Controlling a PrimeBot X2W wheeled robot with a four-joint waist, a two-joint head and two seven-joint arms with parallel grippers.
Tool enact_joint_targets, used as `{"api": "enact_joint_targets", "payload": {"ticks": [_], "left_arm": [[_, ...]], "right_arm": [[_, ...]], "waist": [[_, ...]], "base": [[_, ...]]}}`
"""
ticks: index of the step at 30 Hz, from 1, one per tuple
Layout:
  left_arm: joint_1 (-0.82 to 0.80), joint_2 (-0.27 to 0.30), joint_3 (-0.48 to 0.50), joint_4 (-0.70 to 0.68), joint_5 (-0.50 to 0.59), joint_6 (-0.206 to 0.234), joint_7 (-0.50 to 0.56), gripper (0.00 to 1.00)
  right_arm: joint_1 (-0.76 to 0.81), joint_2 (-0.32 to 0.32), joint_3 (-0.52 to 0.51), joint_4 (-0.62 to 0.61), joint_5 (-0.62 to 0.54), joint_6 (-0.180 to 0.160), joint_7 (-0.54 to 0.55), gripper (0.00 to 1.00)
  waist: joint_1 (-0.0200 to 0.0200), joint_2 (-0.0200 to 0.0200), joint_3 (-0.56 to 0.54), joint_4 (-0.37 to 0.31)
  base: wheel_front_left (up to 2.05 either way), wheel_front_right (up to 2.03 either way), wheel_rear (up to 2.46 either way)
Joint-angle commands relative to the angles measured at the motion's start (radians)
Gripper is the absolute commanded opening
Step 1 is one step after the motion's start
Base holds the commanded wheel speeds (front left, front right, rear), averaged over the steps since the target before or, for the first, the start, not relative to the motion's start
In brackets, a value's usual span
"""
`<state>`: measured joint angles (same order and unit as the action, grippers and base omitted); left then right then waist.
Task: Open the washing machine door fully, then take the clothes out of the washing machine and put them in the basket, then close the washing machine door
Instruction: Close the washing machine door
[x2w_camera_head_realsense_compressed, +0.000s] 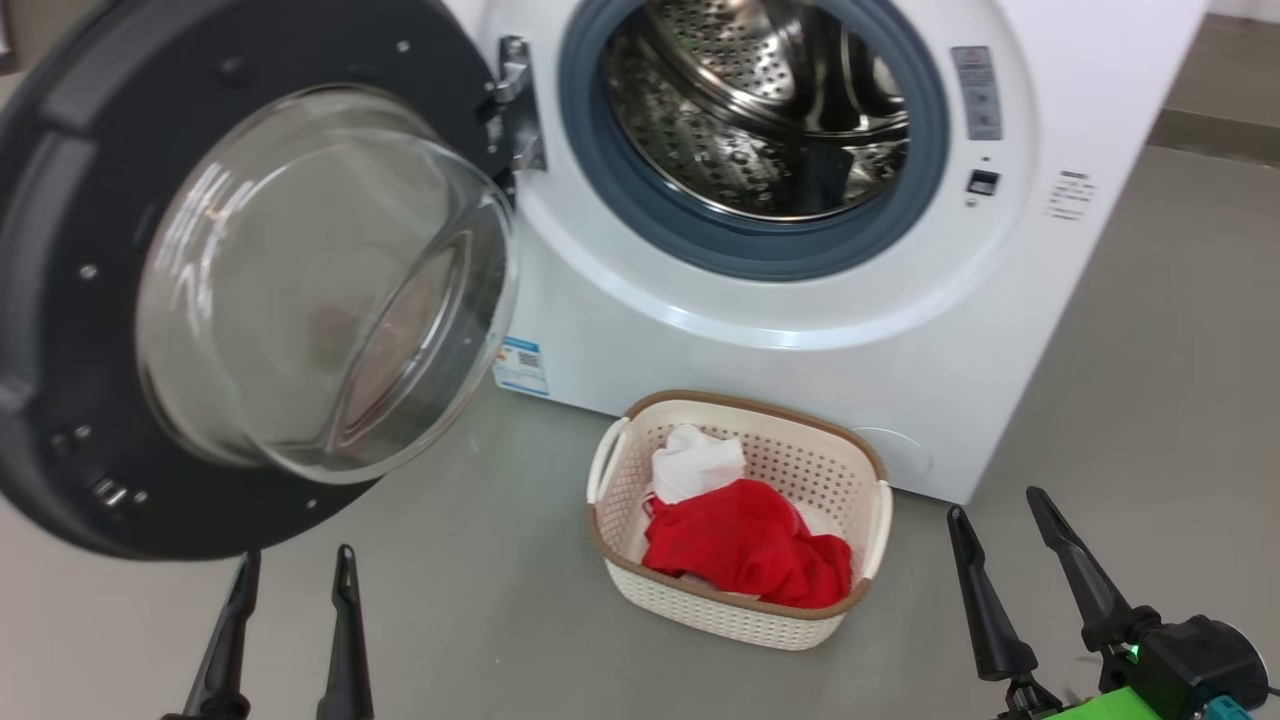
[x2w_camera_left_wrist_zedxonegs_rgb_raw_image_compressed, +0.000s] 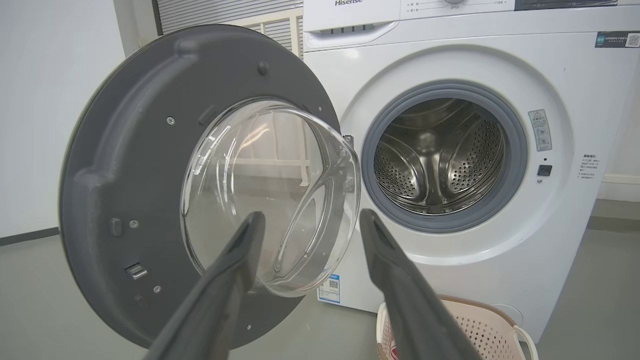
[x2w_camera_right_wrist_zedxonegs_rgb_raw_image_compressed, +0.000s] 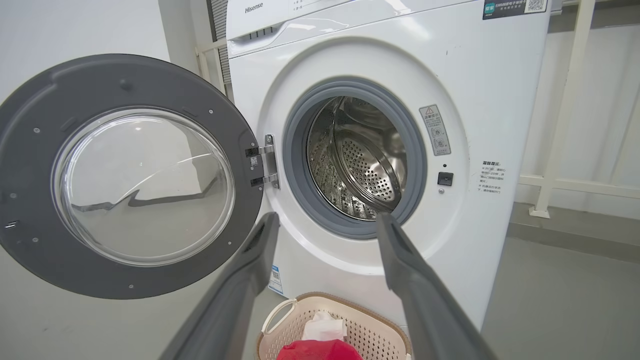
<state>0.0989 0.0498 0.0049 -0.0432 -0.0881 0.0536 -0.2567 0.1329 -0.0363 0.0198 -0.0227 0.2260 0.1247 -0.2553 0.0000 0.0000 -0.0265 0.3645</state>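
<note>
Two long, tapering black fingers arm both the left gripper (x2w_camera_head_realsense_compressed: 298, 552) and the right gripper (x2w_camera_head_realsense_compressed: 995, 500). At the right pair's base are a rounded black housing (x2w_camera_head_realsense_compressed: 1205, 660), a small green light (x2w_camera_head_realsense_compressed: 1136, 652), a bright green mount (x2w_camera_head_realsense_compressed: 1100, 708) and a teal connector (x2w_camera_head_realsense_compressed: 1232, 708).

This is a laundry corner in a bare, plain room; whether it is a home or a test space cannot be told. Ahead of the left end effector (x2w_camera_head_realsense_compressed: 297, 553) and the right end effector (x2w_camera_head_realsense_compressed: 995, 500), a white front-loading washing machine (x2w_camera_head_realsense_compressed: 800, 330) marked Hisense stands directly on a smooth grey floor (x2w_camera_head_realsense_compressed: 1150, 420). The washing machine door (x2w_camera_head_realsense_compressed: 60, 300) is swung open. Ahead and between the two end effectors, a basket (x2w_camera_head_realsense_compressed: 740, 402) holding red and white clothes (x2w_camera_head_realsense_compressed: 750, 550) sits on the floor. Beyond the left end effector is a blank white wall (x2w_camera_left_wrist_zedxonegs_rgb_raw_image_compressed: 50, 100) with a dark skirting (x2w_camera_left_wrist_zedxonegs_rgb_raw_image_compressed: 30, 236). Behind the machine are a slatted panel (x2w_camera_left_wrist_zedxonegs_rgb_raw_image_compressed: 225, 10) and a white railing (x2w_camera_right_wrist_zedxonegs_rgb_raw_image_compressed: 559, 125).
</note>
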Motion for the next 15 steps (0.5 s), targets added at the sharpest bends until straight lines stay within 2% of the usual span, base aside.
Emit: {"api": "enact_joint_targets", "payload": {"ticks": [1, 8, 15], "left_arm": [[-0.027, 0.013, 0.037, -0.030, 0.005, 0.011, -0.005, 1.00], [-0.025, 0.013, 0.038, -0.038, 0.005, 0.021, -0.005, 1.00], [-0.024, 0.013, 0.038, -0.046, 0.003, 0.029, -0.005, 1.00]], "right_arm": [[-0.053, -0.014, 0.030, -0.030, -0.012, 0.006, -0.006, 1.00], [-0.058, -0.014, 0.041, -0.029, -0.014, 0.006, -0.006, 1.00], [-0.059, -0.014, 0.046, -0.028, -0.016, 0.006, -0.006, 1.00]], "waist": [[0.0000, 0.0000, 0.005, 0.039], [0.0000, 0.0000, 0.007, 0.088], [0.0000, 0.0000, 0.008, 0.104]], "base": [[0.00, 0.00, 0.00], [0.00, 0.00, 0.00], [0.00, 0.00, 0.00]]}}
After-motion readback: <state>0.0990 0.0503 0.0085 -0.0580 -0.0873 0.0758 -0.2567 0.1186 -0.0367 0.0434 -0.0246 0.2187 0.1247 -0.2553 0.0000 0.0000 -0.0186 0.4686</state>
